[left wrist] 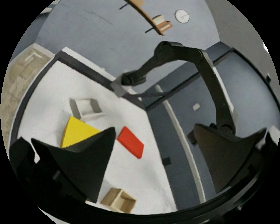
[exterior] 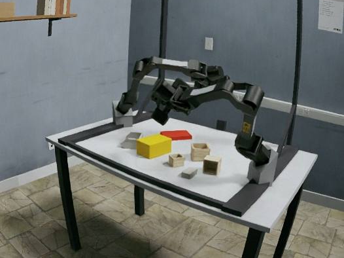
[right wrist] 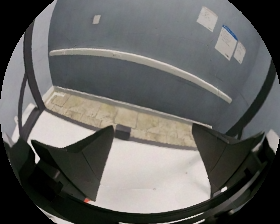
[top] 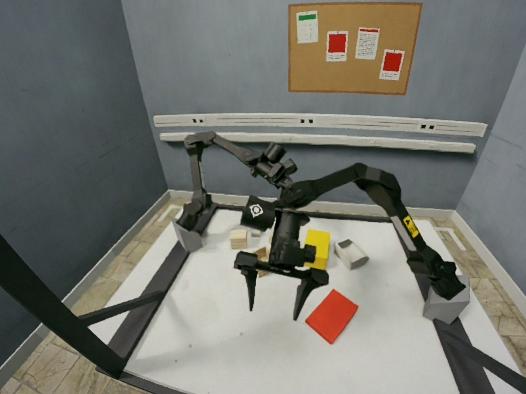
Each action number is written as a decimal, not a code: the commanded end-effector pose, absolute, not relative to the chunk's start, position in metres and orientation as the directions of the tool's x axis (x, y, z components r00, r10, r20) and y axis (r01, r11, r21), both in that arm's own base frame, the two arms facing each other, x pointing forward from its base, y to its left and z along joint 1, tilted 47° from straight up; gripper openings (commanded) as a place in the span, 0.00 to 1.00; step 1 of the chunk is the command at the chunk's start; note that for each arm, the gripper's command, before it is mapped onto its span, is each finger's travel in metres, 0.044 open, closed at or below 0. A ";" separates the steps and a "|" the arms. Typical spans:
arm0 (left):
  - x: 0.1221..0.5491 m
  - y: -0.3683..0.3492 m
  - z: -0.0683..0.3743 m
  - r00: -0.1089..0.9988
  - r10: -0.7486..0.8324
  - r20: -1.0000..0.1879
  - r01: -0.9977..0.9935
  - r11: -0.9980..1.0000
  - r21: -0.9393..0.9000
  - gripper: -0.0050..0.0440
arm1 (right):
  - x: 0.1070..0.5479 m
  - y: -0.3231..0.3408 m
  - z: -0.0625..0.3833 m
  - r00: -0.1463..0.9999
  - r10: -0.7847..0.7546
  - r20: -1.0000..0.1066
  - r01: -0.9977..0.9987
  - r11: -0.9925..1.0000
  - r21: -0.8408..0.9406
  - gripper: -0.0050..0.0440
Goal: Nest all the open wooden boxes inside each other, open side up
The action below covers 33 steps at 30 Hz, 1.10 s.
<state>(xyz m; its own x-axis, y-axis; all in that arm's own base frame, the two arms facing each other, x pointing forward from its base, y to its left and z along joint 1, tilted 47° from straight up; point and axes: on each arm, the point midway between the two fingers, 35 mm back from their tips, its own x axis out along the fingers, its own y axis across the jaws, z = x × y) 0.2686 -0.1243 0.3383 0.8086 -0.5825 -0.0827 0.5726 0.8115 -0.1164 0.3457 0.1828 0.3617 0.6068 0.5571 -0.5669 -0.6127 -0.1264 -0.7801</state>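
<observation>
A wooden box (exterior: pixel 200 154) stands open side up and looks the biggest; it is partly hidden behind the right arm in the top view. A second box (exterior: pixel 207 166) (top: pixel 238 240) lies on its side, its opening facing the exterior camera. The smallest box (exterior: pixel 176 162) stands open side up nearer the yellow block. My right gripper (top: pixel 274 313) (right wrist: pixel 154 129) is open and empty, raised above the table. My left gripper (left wrist: pixel 156 130) is open and empty, high up; its fingers are hidden in the top and exterior views. One wooden box (left wrist: pixel 120 201) shows low in the left wrist view.
A yellow block (top: pixel 320 244) (exterior: pixel 154 147) (left wrist: pixel 77 132), a flat red block (top: pixel 331 317) (exterior: pixel 176 135) (left wrist: pixel 131 142) and a grey hollow object (top: pixel 351 254) (exterior: pixel 131 141) lie beyond the boxes. A small grey block (exterior: pixel 189 173) lies near the sideways box. The two arms cross closely above the table.
</observation>
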 end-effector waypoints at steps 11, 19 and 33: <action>0.275 -0.046 0.341 0.946 -0.294 -0.135 0.307 0.947 0.095 0.92 | 0.281 0.145 0.304 0.589 0.257 -0.766 -0.798 0.331 -0.503 0.92; 0.271 -0.013 0.337 0.972 -0.159 -0.171 0.190 0.965 0.182 0.92 | 0.255 0.122 0.281 0.563 0.108 -0.819 -0.715 0.561 -0.418 0.92; 0.245 0.060 0.326 0.950 0.174 -0.260 -0.060 0.917 0.395 0.92 | 0.197 0.056 0.245 0.527 -0.266 -0.807 -0.353 0.796 -0.492 0.92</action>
<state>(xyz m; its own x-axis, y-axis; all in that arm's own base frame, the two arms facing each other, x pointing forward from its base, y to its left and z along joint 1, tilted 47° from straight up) 0.2575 0.0442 0.3154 0.9557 0.0990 -0.2771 0.0008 0.9409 0.3387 0.2118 0.0715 0.2486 0.5252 -0.1757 -0.8326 -0.4729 0.7532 -0.4572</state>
